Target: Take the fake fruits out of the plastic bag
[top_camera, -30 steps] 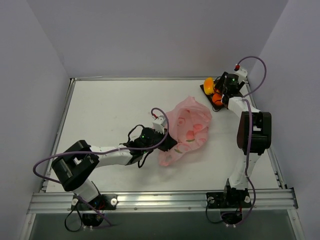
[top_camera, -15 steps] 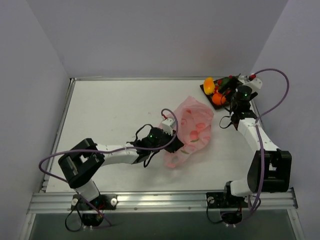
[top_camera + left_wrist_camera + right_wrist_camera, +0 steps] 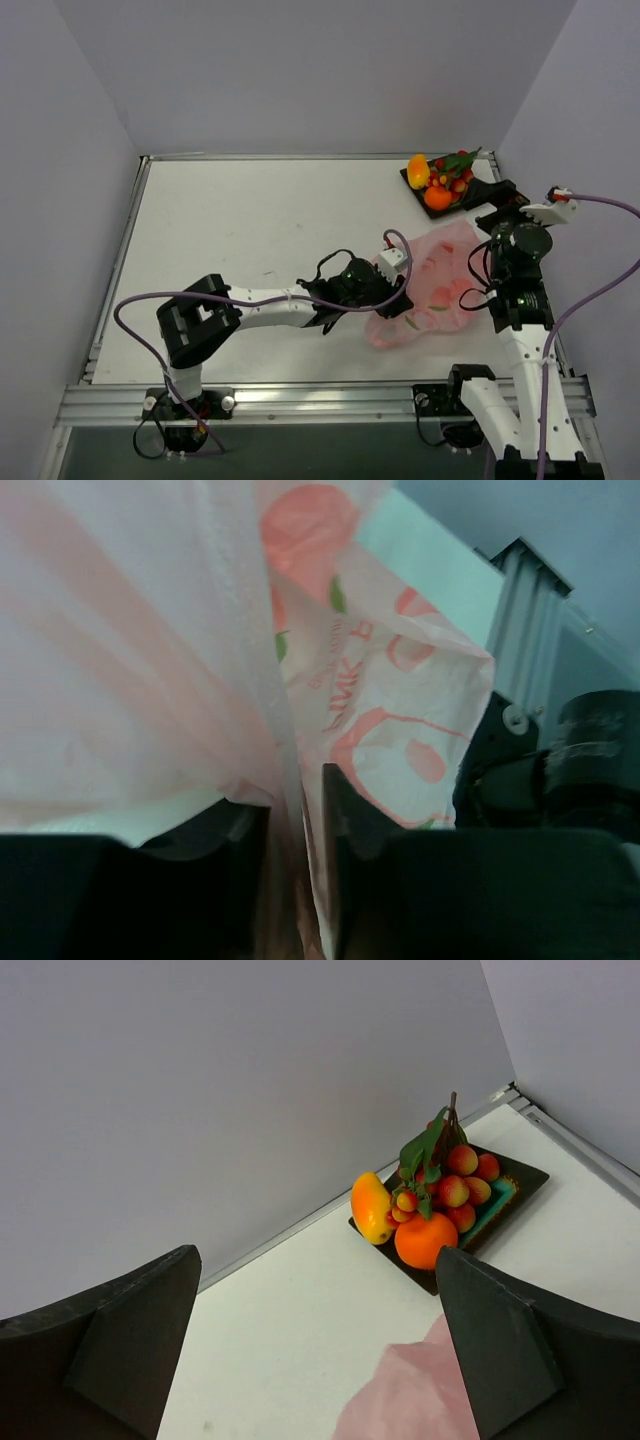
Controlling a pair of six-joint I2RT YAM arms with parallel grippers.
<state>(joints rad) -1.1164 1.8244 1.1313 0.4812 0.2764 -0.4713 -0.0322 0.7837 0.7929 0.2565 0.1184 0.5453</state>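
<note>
Fake fruits (image 3: pixel 430 1210) sit out on the tray (image 3: pixel 525 1175); left gripper (image 3: pixel 295 820), clamping the plastic bag (image 3: pixel 430 290), should probably release; right gripper (image 3: pixel 315 1260) gapes empty.

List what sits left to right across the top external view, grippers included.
left gripper → plastic bag → right gripper. Fake fruits skipped: they lie within the bag's left-right span.

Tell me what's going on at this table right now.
The left gripper is shut on a fold of the pink plastic bag, which lies on the table. The right gripper is open and empty above the bag's edge, facing the far corner. The fake fruits sit piled on a dark tray there. No fruit is inside the bag.
</note>
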